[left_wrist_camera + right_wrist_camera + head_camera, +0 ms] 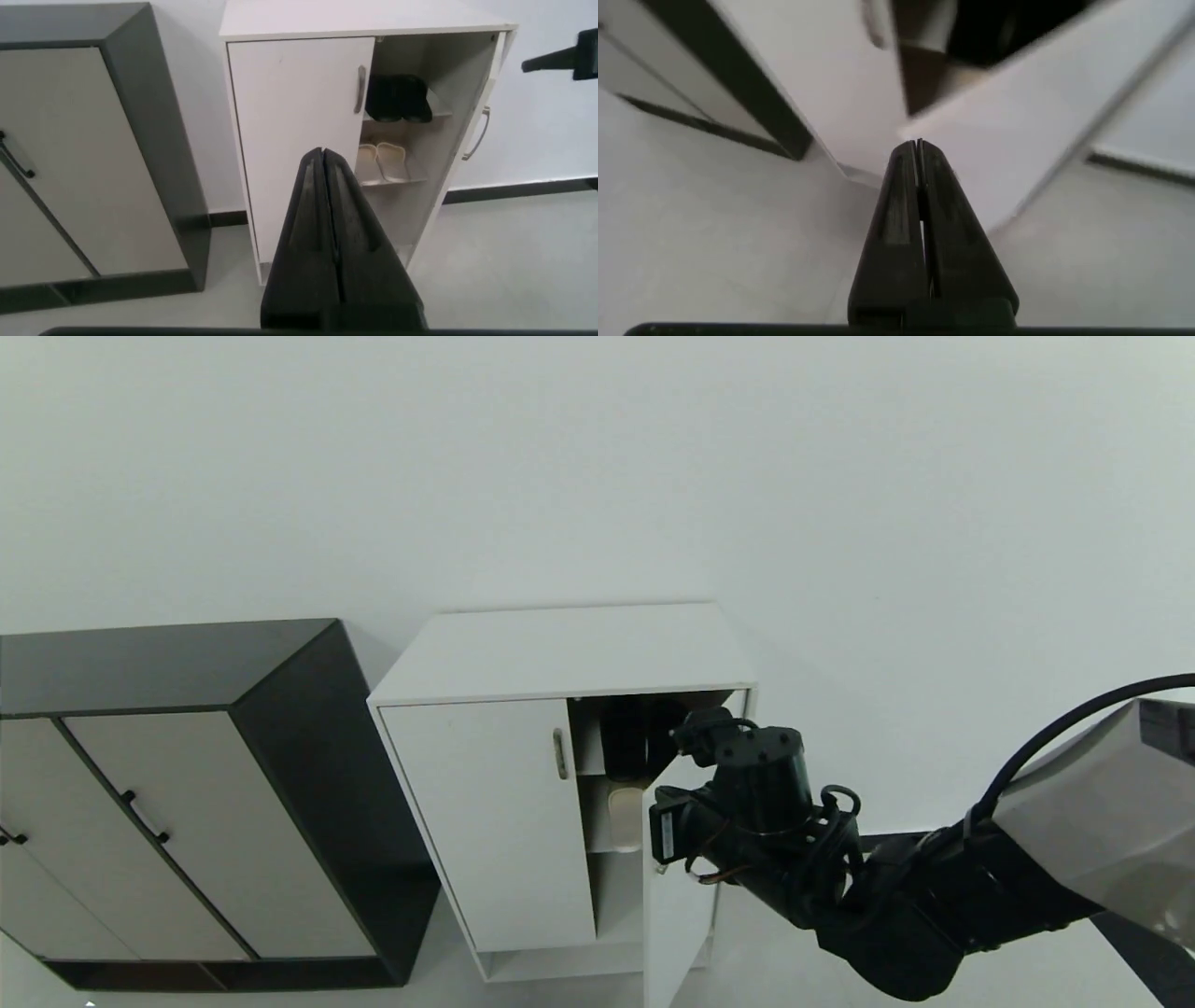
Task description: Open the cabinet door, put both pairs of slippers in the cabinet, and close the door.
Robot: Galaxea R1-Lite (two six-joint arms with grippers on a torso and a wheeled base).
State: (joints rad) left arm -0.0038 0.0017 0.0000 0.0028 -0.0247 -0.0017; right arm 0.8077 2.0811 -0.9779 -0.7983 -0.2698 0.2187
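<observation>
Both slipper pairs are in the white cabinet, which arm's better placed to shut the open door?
Right. The right gripper, shut, sits close beside the open door, likely able to push it. The left gripper hangs back from the cabinet, facing its closed door.

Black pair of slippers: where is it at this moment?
In the left wrist view, the black pair of slippers sits on the upper shelf inside the open white cabinet, directly above the cream pair of slippers on the next shelf down.
</observation>
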